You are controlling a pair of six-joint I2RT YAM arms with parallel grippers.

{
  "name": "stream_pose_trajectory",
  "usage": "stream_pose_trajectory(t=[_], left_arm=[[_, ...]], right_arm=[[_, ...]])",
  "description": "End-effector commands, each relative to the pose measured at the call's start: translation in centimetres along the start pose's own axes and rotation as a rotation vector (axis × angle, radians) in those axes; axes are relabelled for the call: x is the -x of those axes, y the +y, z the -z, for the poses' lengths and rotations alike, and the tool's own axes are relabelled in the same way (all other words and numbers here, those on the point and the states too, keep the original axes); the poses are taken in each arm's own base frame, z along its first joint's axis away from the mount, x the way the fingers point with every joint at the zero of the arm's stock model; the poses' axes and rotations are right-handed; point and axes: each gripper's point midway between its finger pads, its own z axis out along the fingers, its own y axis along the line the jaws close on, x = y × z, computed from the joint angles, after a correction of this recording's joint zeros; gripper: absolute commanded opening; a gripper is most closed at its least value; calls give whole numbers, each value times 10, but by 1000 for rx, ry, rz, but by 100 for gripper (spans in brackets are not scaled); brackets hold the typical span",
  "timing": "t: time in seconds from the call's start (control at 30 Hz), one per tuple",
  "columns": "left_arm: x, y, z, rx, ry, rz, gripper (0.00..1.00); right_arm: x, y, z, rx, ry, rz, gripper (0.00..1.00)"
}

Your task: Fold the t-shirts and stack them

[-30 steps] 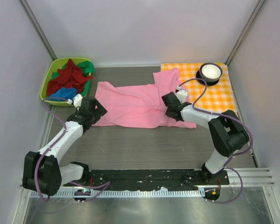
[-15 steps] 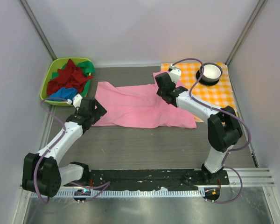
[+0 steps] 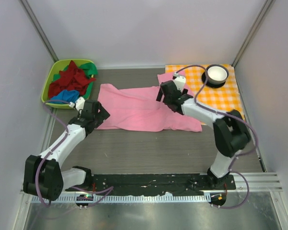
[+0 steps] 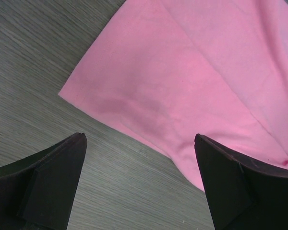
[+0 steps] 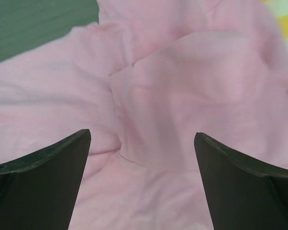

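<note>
The pink t-shirt (image 3: 139, 109) lies flat on the bench (image 3: 149, 148), its long axis running 9 to 3 o'clock. The left pincer (image 3: 102, 116) stands wide and empty at its 8 o'clock corner. The right pincer (image 3: 163, 93), also wide and empty, hovers over its 1 o'clock part.

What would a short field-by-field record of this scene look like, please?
pink t-shirt: spread flat on the table, right end at the checked cloth
left gripper: open, empty, over the shirt's near-left corner
right gripper: open, empty, above the shirt's right part
green bin: back left
bin contents: dark red shirt, green shirt, blue shirt, crumpled
bowl: on the checked cloth
</note>
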Motion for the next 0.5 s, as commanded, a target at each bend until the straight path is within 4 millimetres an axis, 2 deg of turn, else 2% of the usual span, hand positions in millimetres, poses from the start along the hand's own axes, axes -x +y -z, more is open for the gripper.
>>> stream_pose_trajectory(t=[0.0,0.03,0.1,0.2,0.27,0.3,0.37,0.4,0.47], left_arm=[[7,-7,17,-51,-17,-21,100],[-3,-4,18,-43,26,-41,100],[-17,4,14,-12,77,-81,100],[-37,21,8,46,141,-121,100],[-47,30,1,79,160,-127,100],[-49,32,-1,86,164,-126,100],[-51,35,-6,102,158,-118,100],[-48,37,-9,115,136,-116,100],[-46,36,-12,126,127,-111,100]], right_arm=[[58,-35,87,-21,-160,-68,96],[55,-47,95,-45,-156,-74,95],[32,-78,113,-97,-103,-60,95],[4,-110,127,-152,-50,-60,95],[-9,-122,131,-161,-34,-65,95],[-22,-130,132,-171,-13,-61,95],[-27,-134,137,-158,-8,-88,95],[-36,-137,138,-154,9,-86,95],[-37,-138,141,-134,8,-101,94]])
